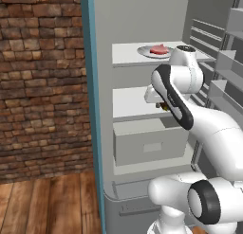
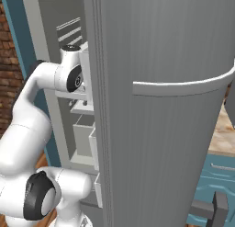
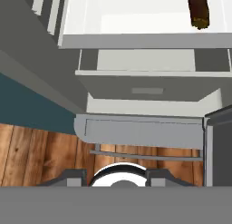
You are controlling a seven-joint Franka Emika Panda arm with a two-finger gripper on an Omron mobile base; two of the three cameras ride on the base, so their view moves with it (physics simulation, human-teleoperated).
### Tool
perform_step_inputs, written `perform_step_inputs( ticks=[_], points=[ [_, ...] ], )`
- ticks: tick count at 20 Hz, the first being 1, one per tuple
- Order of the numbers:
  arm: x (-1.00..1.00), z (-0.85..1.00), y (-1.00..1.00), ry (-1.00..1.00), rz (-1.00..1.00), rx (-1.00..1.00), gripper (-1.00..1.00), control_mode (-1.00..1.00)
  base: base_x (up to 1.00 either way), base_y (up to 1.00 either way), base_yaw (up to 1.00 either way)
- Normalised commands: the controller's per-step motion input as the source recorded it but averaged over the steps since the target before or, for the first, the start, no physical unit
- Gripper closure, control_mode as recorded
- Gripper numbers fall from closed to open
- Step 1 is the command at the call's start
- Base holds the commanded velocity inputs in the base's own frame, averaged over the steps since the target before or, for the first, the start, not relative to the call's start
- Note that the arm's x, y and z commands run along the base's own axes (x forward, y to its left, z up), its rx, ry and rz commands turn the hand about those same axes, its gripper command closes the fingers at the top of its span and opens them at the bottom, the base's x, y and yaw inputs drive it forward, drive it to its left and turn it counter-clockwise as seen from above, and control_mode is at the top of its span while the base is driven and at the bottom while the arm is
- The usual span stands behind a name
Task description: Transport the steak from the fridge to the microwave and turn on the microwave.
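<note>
Closest to the lens in the left base view is the arm's white elbow, w/ the fridge [image 1: 142, 148] standing open behind it. Steak [image 1: 160, 49] sits on a round plate [image 1: 144, 51] on the top shelf [image 1: 126, 55], up at wrist height and just left of the wrist. It reads as a small red-pink lump, much smaller than the plate, low and uneven on top. Hand view looks down the fridge front: a dark brown bottle [image 3: 198, 10] on a white shelf, pale drawer [image 3: 145, 85] below, wood floor [image 3: 41, 150] under that.

Claw: can't tell how the jaws stand; the tips barely show at the bottom of the hand view, and nothing seems held.

Risks, as I judge them:
- hand points downward while the meat is up high, so a reach w/o re-aiming could miss it
- elbow and wrist crowd the shelves; a swing may clip a shelf edge or nudge the plate
- lumpy slab could slip from a shallow pinch, or the plate could slide w/ it
</note>
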Motion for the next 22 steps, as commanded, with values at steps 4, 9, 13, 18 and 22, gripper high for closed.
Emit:
perform_step_inputs(
  ticks=[4,9,13,18,22],
  points=[
    [0.00,0.09,0.00,-0.06,-0.01,0.00,-1.00,-1.00,0.00,0.00,0.00],
    [-0.04,0.23,-0.07,-0.13,-0.09,0.01,-1.00,-1.00,0.00,0.00,0.00],
    [-0.07,0.28,-0.06,-0.11,-0.08,-0.01,-1.00,-1.00,0.00,0.00,0.00],
    [-0.01,0.28,-0.04,-0.12,-0.07,-0.07,-1.00,-1.00,0.00,0.00,0.00],
    [0.00,0.28,-0.04,-0.17,-0.10,-0.12,-1.00,-1.00,0.00,0.00,0.00]
  ],
)
